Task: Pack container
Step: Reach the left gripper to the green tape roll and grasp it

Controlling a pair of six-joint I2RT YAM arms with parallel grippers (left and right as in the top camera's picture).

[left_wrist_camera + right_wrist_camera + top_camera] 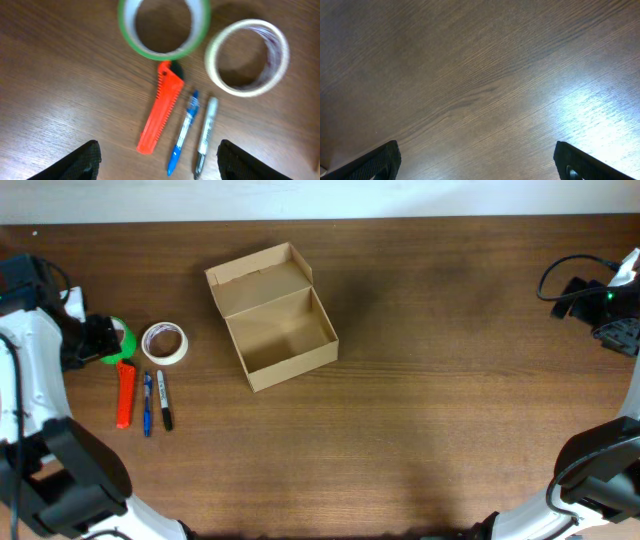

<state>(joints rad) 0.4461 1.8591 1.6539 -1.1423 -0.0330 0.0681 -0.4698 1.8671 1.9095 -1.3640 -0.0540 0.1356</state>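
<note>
The container is a small tan cardboard box, open and empty, with its flap lid laid back toward the far side. Left of it lie a green tape roll, a white tape roll, an orange box cutter, a blue pen and a black marker. My left gripper is open, hovering over these items: green roll, white roll, cutter, pen, marker. My right gripper is open over bare wood at the far right.
The brown wooden table spans the view, with a pale wall along its far edge. The right arm and its cables sit at the right edge.
</note>
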